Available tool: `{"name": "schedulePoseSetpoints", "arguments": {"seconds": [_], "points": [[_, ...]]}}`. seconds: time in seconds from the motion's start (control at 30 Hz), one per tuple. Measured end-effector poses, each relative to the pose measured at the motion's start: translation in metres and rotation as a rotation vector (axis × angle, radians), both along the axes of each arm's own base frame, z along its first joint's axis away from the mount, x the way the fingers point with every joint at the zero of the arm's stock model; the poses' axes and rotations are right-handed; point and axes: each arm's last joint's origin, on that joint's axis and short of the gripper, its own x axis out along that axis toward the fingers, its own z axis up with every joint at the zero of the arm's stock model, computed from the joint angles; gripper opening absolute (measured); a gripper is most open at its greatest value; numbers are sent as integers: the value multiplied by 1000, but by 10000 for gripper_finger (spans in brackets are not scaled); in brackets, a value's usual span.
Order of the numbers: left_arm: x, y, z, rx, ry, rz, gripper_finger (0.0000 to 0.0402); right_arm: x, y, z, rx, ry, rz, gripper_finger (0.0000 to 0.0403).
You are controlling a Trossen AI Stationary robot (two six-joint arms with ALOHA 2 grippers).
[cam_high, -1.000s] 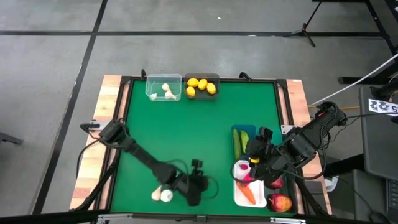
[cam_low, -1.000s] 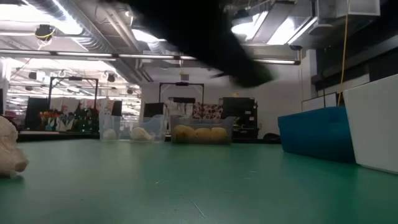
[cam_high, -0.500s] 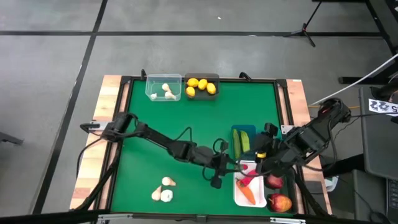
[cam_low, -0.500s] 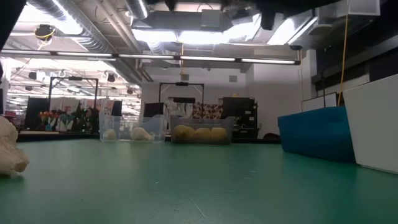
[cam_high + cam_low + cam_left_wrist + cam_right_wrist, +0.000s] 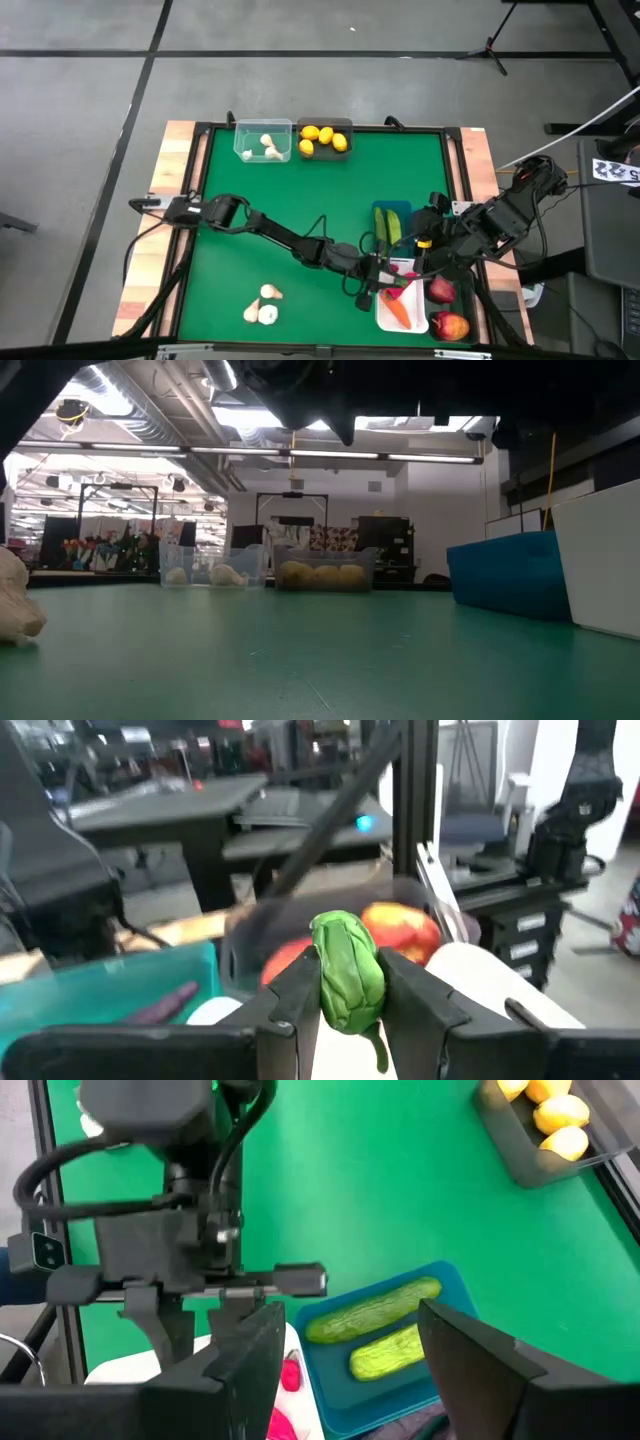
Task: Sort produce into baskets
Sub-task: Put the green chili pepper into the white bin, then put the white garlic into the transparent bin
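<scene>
My left gripper [image 5: 376, 277] reaches across the table to the far left corner of the white basket [image 5: 381, 312] and is shut on a small green lobed vegetable [image 5: 348, 970]. My right gripper [image 5: 350, 1370] is open and empty above the blue basket [image 5: 440, 1380], which holds two green cucumbers [image 5: 372, 1312]; it also shows in the high view [image 5: 422, 244]. The white basket holds an orange carrot [image 5: 397, 310] and a red pepper [image 5: 397, 290]. Red apples [image 5: 441, 291] lie just right of it. Garlic bulbs [image 5: 262, 306] rest on the green mat at the near left. My left gripper pinches the green vegetable by its two sides [image 5: 325, 982] between its two fingers [image 5: 292, 1005]. The fingers come about level from the table's left. The vegetable is lifted clear, and a thin green stem [image 5: 380, 1048] hangs below it.
A clear basket [image 5: 263, 140] with garlic and a dark grey basket [image 5: 326, 139] with lemons stand at the far edge. The two arms are close together over the blue and white baskets. The green mat [image 5: 300, 200] lies bare in the middle.
My left gripper has swung from beside the garlic bulbs at the near left toward the table's right edge. It now reaches the white basket.
</scene>
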Motion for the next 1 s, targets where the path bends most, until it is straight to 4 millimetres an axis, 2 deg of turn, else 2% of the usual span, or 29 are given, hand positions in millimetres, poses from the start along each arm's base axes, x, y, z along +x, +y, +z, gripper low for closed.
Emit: {"name": "schedulePoseSetpoints", "arguments": {"seconds": [0.2, 0.57, 0.67, 0.83, 1.0], "points": [[0, 0, -8, 25, 90, 0, 106, -1, -1, 0, 6, 9, -13, 230], [-1, -2, -8, 17, 91, -73, 222, -1, -1, -1, -9, 9, -17, 230], [-2, -1, -7, -9, 148, -60, 239, -1, -1, -1, -9, 9, -17, 230], [-21, 2, 23, 66, 363, -34, 240, -1, -1, -1, -4, 14, -15, 230], [-64, -5, 51, 183, 680, -27, 229, -1, -1, -1, 1, 18, -12, 230]]}}
